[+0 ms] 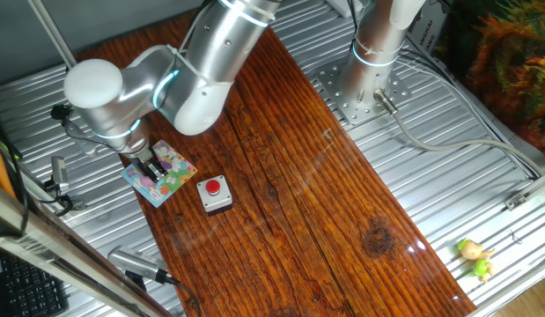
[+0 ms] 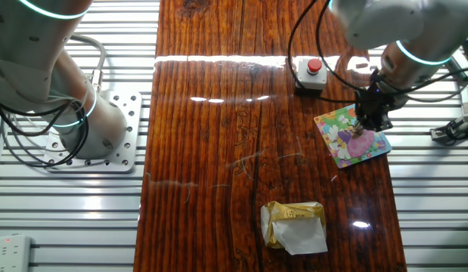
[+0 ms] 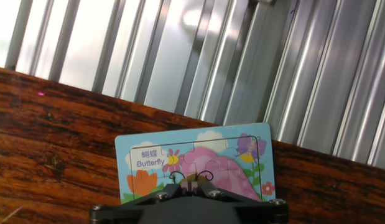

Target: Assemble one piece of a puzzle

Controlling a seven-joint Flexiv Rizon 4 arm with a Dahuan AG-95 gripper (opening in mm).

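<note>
The puzzle [image 1: 173, 179] is a small pastel cartoon board with a light-blue edge, lying on the wooden table near its edge. It also shows in the other fixed view [image 2: 341, 141] and in the hand view [image 3: 198, 149], where it reads "Butterfly". My gripper [image 1: 151, 169] stands straight down on the board, and its tips [image 2: 362, 130] touch the picture. In the hand view the gripper [image 3: 192, 182] has its two fingers pressed together over the pink butterfly. The piece does not show as a separate thing; whatever lies under the fingertips is hidden.
A small grey box with a red round button [image 1: 214, 194] stands right beside the board [image 2: 311, 73]. A crumpled gold and white wrapper [image 2: 294, 225] lies on the wood. A yellow-green toy [image 1: 475, 257] lies on the ribbed metal. The arm's base [image 2: 90, 136] is bolted nearby.
</note>
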